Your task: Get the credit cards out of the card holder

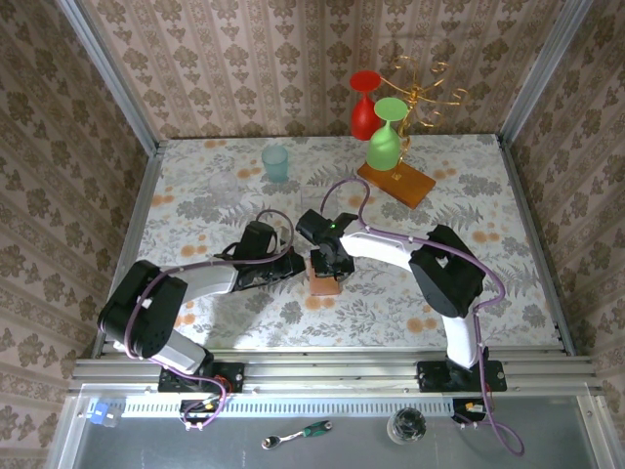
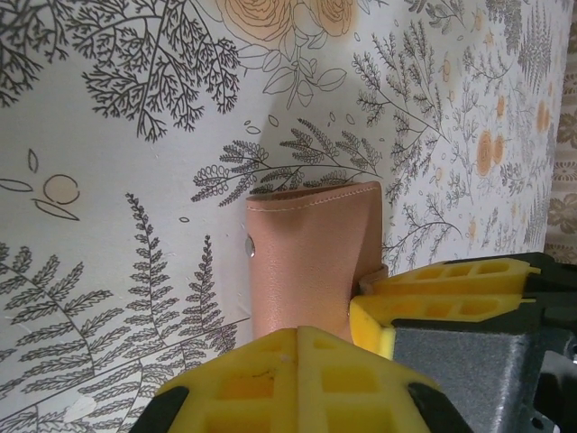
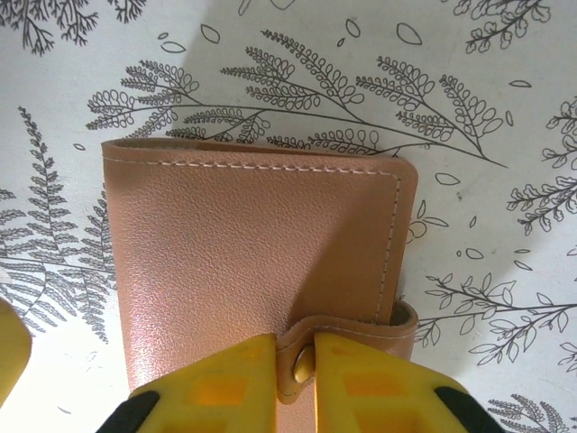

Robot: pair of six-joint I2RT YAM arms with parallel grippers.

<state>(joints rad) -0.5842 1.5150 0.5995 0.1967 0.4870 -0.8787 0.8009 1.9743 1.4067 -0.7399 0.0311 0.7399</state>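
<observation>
One card holder [image 3: 261,244] lies shut and flat near the middle of the bench [image 1: 508,244], between the two arms. It is fine-grained tan leather, rectangular with rounded corners, with a single row of pale stitching along its edge. One small strap tab [image 3: 361,329] wraps over a side and carries one brass-coloured snap [image 3: 304,361].

The right pincer [image 3: 297,347] has blocky yellow fingers [image 3: 216,388] of moulded plastic, and they are parted over that strap tab, one on each side of the snap. The left pincer [image 2: 297,343] is clenched, its two yellow pads pressed together at the holder's near end. I cannot tell whether any leather is caught between them.

The bench covering is white, printed with grey ferns and orange blossoms. Towards the back stands one translucent teal tumbler [image 1: 275,163]. One red stemmed glass [image 1: 364,103] and one green stemmed glass [image 1: 388,137] sit on one curly gold wire rack [image 1: 422,86], which has a flat orange-brown wooden base [image 1: 395,184].
</observation>
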